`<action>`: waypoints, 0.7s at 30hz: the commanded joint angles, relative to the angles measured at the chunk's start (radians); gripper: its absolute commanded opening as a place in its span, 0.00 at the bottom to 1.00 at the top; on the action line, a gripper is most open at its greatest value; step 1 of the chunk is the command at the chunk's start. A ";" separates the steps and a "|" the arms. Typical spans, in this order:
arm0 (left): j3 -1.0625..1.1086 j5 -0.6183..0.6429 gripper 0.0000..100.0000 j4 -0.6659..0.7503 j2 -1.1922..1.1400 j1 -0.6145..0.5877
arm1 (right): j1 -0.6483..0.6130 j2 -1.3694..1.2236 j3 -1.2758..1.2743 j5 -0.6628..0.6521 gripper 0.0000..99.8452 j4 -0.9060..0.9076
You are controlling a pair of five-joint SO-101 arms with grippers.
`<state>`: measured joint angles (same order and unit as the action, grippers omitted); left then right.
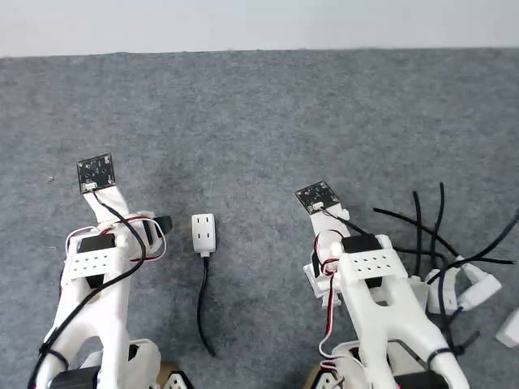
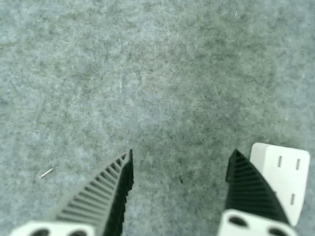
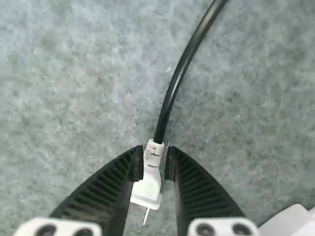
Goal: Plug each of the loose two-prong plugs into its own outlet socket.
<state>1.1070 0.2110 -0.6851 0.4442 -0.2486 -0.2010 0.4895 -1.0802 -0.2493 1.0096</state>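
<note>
The left gripper (image 2: 182, 153) is open. Its two dark ribbed fingers (image 2: 110, 194) are spread wide over the bare grey surface (image 2: 147, 73) and hold nothing. The white outlet (image 2: 284, 179) lies flat just outside one finger, slots facing up. Whether that finger touches it cannot be told.

In the high view the outlet (image 1: 203, 231) sits in the near half of the surface (image 1: 259, 105), left of the middle. It is just beside the left arm (image 1: 96, 267), on the side toward the right arm (image 1: 375, 279). Its black lead (image 1: 202, 304) runs from its near end toward the near edge and curves slightly at the tail.

The right gripper (image 3: 153, 150) is closed on a white plug (image 3: 147, 184), with the fingers (image 3: 106, 189) pinching the plug's body from both sides. A thin metal prong (image 3: 145, 217) sticks out toward the wrist. The black cord (image 3: 182, 73) leaves the plug's other end and runs away across the surface. Whether the plug rests on the surface or hangs above it cannot be told. A white piece (image 3: 295, 221) shows just beside one finger, too cut off to identify.

Near the right edge, in the near half, more white plugs (image 1: 478, 285) lie tangled with black cords (image 1: 422, 235). They are just beside the right arm and well apart from the outlet.
</note>
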 commanded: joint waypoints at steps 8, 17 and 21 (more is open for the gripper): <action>-0.053 -0.006 0.29 0.017 -0.002 0.005 | -0.018 -0.007 0.002 -0.017 0.14 -0.018; -0.053 -0.006 0.29 0.017 -0.002 0.005 | -0.018 -0.137 0.068 -0.002 0.14 -0.008; -0.053 -0.006 0.29 0.017 -0.002 0.005 | -0.018 -0.168 0.092 0.005 0.13 0.001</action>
<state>1.1070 0.2110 -0.6851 0.4442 -0.2486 -0.2133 0.3360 -1.0357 -0.2555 1.0081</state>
